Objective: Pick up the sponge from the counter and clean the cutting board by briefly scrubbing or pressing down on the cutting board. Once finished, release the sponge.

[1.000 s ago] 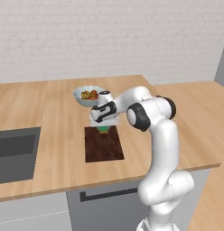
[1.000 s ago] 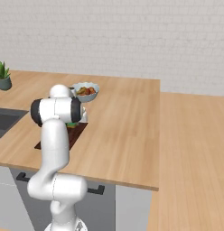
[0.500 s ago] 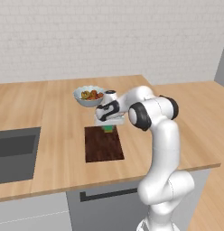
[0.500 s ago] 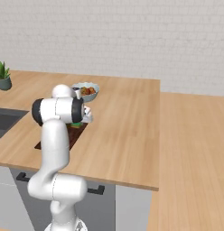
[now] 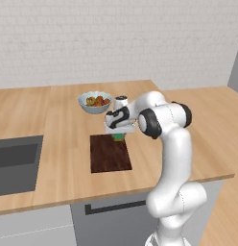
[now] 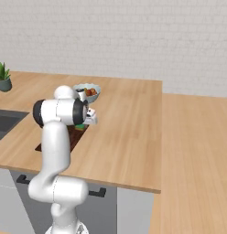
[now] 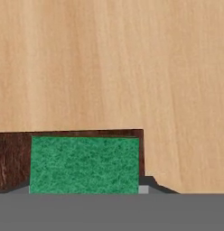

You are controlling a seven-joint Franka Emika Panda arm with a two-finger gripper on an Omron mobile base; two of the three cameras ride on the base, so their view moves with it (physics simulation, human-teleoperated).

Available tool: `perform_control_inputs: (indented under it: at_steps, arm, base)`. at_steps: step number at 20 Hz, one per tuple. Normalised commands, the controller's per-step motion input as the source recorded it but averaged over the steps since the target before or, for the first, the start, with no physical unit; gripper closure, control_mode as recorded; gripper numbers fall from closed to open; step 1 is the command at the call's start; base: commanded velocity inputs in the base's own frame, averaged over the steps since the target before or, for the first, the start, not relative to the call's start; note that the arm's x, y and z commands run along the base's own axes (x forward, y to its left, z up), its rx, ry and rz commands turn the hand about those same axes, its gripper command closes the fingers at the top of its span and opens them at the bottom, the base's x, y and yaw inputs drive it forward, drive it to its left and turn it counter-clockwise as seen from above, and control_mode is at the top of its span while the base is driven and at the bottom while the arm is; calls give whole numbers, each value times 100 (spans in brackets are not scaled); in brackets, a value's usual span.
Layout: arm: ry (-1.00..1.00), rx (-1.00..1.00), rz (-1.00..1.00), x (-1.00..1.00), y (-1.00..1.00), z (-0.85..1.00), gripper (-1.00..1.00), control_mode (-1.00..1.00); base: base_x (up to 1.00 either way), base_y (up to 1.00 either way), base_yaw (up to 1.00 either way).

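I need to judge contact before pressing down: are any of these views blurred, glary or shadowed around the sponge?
Left base view: even, soft light, no glare; the sponge is a small, soft-edged green patch under the gripper at the cutting board's far edge. Right base view: the arm hides most of the board. Hand view: sponge sharp and evenly lit.

Bowl of fruit, pale blue-grey, stood toward back of worktop; contents red and orange, exact kinds not discernible. Grey recessed sink sat at left, set into wood surface. Small potted plant, spiky green leaves in dark pot, stood far left near wall. White brick wall ran behind. Dark handle showed on grey cabinet front below.
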Motion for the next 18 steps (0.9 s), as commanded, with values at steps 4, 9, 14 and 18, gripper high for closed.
perform_control_inputs:
  at_steps: [4,9,14,18]
  arm:
    - [-17,-3,0,-61,-68,-72,100,-100]
    - [-26,-4,0,-51,-74,-81,100,-100]
    - [-10,-1,0,-37,-85,-62,100,-100]
    - [3,0,-1,-30,-94,-35,100,-100]
  base:
    - [0,0,0]
    - [0,0,0]
    - [0,0,0]
    - [0,0,0]
